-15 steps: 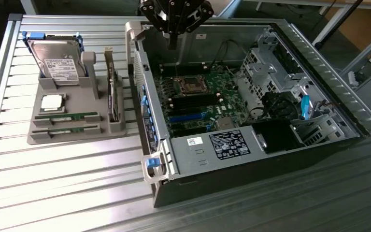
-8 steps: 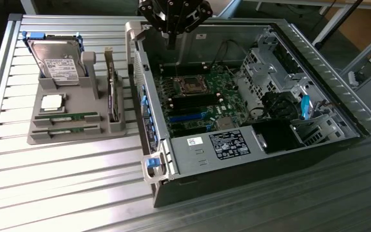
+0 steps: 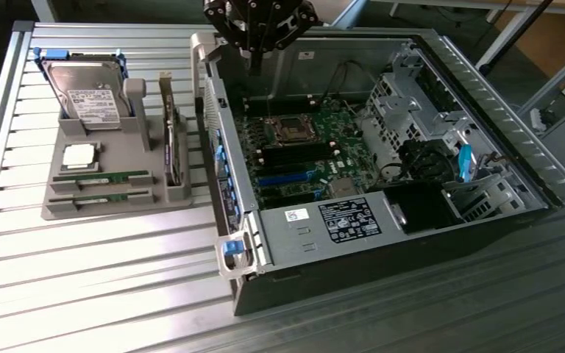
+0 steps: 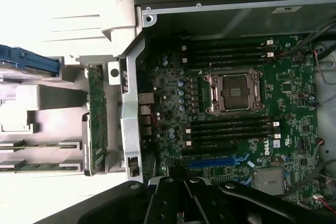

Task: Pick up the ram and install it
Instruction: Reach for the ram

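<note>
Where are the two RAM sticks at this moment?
Both RAM sticks lie in the grey holder on the exterior view's left, just in front of the silver CPU chip, outside the computer case.

This looks like a robotics lab or assembly workshop. Below the tool [image 3: 254, 62] an open computer case [image 3: 381, 272] lies on its side, motherboard [image 4: 236, 103] bare, on a ribbed aluminium worktop [image 3: 86, 279]. Beside the tool, a grey moulded holder [image 3: 67, 211] stands a hard drive [image 3: 91, 99] upright.
</note>
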You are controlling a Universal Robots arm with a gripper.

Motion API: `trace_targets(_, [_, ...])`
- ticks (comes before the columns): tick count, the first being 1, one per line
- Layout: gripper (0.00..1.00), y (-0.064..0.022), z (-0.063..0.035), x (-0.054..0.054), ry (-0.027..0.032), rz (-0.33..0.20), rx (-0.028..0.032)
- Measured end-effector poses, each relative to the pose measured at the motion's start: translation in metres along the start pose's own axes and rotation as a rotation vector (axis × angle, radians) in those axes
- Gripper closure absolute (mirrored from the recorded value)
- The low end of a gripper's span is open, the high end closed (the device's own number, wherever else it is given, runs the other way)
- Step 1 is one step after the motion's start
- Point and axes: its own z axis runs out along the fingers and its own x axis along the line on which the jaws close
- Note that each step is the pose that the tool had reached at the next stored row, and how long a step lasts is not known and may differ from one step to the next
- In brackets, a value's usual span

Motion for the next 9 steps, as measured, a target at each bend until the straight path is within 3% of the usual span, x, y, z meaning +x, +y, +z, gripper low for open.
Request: trace_targets(9, [0.91, -0.0006, -0.0003, 0.0084, 0.0, 0.0, 0.0])
